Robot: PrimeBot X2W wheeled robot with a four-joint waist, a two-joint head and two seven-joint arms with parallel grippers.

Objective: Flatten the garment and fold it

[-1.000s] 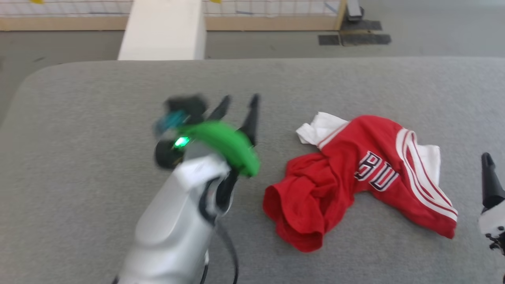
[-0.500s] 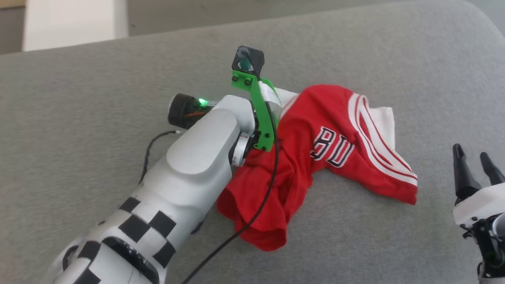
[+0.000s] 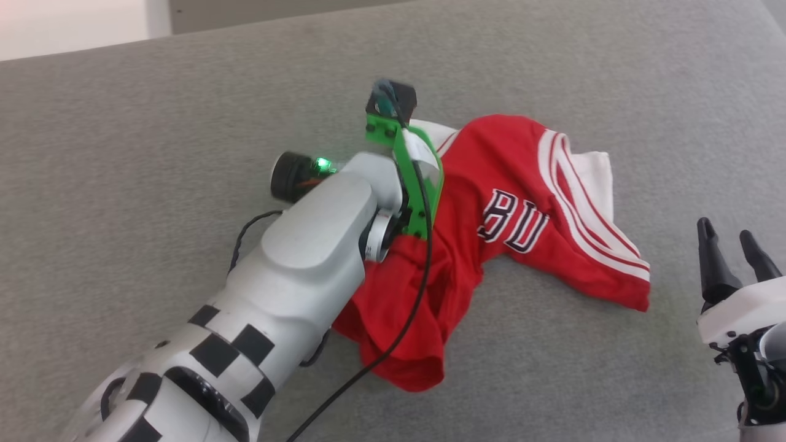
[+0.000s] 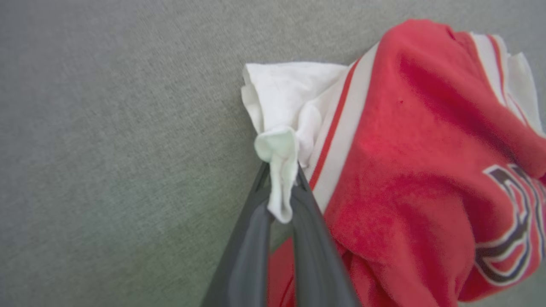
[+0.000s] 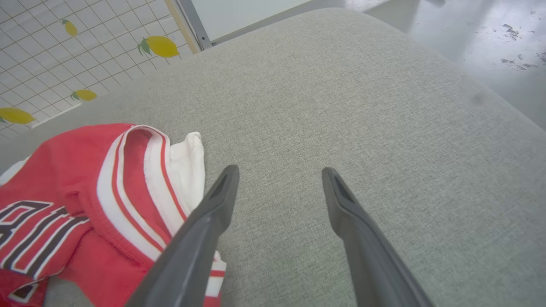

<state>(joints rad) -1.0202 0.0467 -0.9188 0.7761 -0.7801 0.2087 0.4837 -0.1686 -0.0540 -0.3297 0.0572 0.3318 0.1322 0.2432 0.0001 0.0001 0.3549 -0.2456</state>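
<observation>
Red and crumpled, the garment [image 3: 522, 178] lies on the grey pad [image 3: 184, 123], its long axis running from the white sleeve [image 4: 290, 85] pinched in the left gripper [image 4: 281, 181] to the striped end [image 3: 589, 209] near the right gripper [image 3: 726, 232], which gapes wide and empty.

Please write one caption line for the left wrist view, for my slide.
Left gripper shut on a white sleeve fold of the crumpled red garment lying on the grey surface.

There's "BU" on the red shirt [image 3: 509, 159], black lettering [image 3: 514, 221] outlined in white, the rest lost in a fold. From both wrist views that lettering is cut off, not readable.
</observation>
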